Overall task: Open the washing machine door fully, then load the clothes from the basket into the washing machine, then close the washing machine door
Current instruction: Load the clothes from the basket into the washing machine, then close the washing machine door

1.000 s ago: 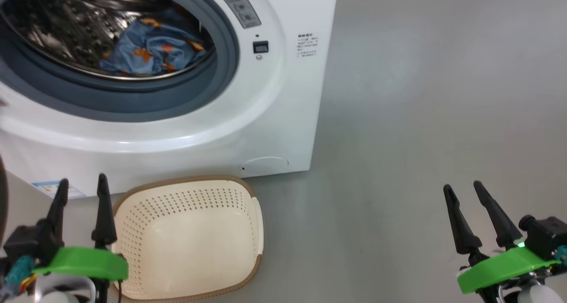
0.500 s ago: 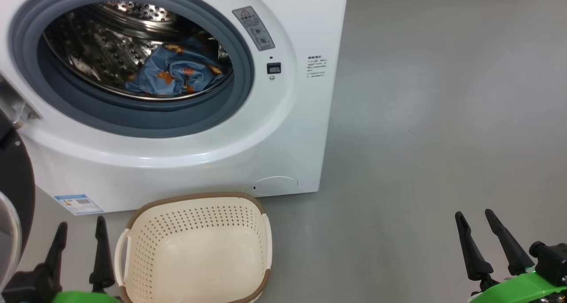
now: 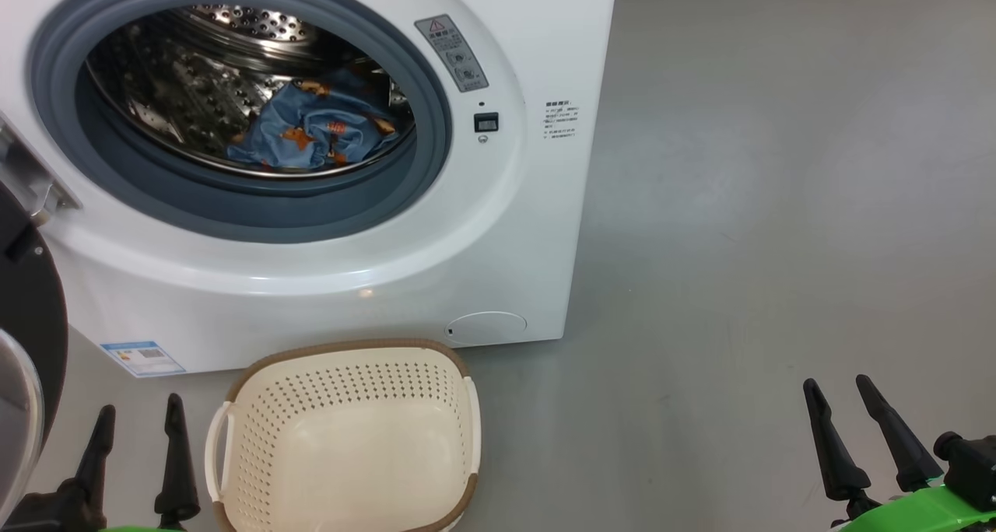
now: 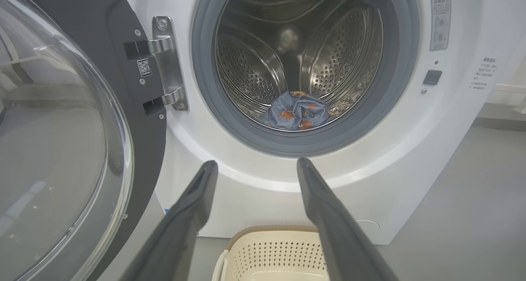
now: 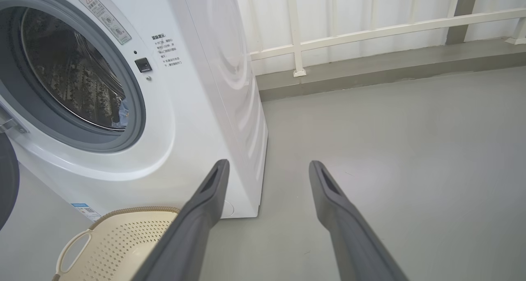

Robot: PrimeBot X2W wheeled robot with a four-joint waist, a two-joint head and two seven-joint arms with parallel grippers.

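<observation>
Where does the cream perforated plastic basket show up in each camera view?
Head view: cream perforated plastic basket, bottom, left of centre.
Left wrist view: bottom edge, centre.
Right wrist view: bottom-left corner.
Shared landmark: small black square on the white washing machine front.

The clothes point(image 3: 315, 131) lie in the washing machine point(image 3: 498, 229), the basket point(image 3: 342, 439) before it.

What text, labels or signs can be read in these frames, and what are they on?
Grey sticker on the washing machine: red warning triangle; print too small.
Black printed block on its front: blurred, unreadable.
Blue label low on its front: too small.
QR sticker on the washing machine door: digits unreadable.
</observation>
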